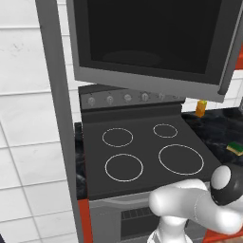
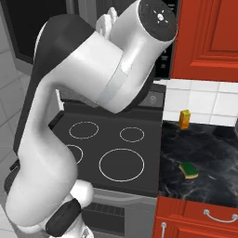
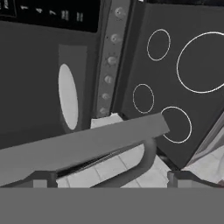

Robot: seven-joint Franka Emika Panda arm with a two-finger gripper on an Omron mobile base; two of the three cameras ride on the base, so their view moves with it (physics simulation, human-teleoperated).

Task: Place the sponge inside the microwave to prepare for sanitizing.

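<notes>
The microwave [image 1: 152, 38] filled the upper frame, its door [image 1: 57, 118] swung open. The counter [image 2: 204, 158] lay lower right past the stove [image 2: 111, 153], with clear room around the sponge [image 2: 188, 170]. The hand [image 3: 109, 181], open and empty, seemingly near the door's handle [image 3: 140, 162], needed to swing right and descend.

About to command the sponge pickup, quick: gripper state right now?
Gripper: open, jaws wide apart, holding nothing; sponge lies on the counter.
</notes>
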